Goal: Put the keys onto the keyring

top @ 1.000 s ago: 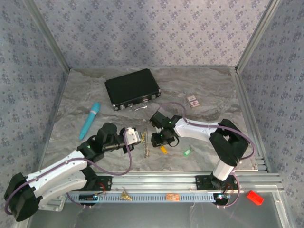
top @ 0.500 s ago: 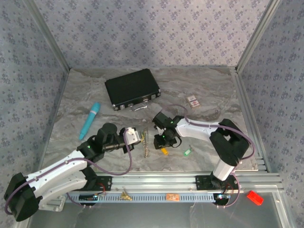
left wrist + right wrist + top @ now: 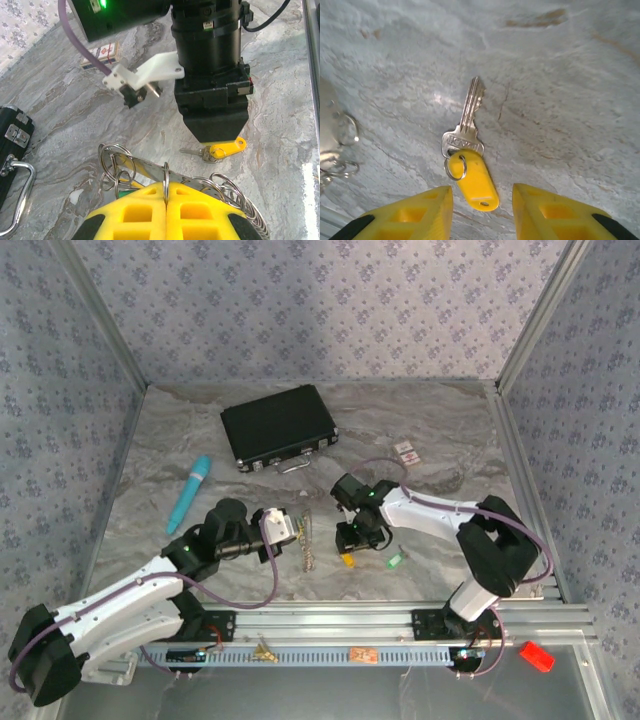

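On the marbled worktop (image 3: 450, 420), with a black case (image 3: 278, 427), teal stick (image 3: 189, 493) and card (image 3: 406, 452) well apart behind, we see the left hand (image 3: 166, 192) pressed together on the keyring (image 3: 116, 162), and the right hand (image 3: 482, 200) spread astride the yellow key (image 3: 472, 175), a green key (image 3: 395, 561) lying near.

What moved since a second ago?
The right gripper slid a little to the right and now hangs open over the yellow key, which lies untouched. Nothing was grabbed or dropped. The left gripper stays shut on the keyring, and the green key, black case and teal stick lie where they were.
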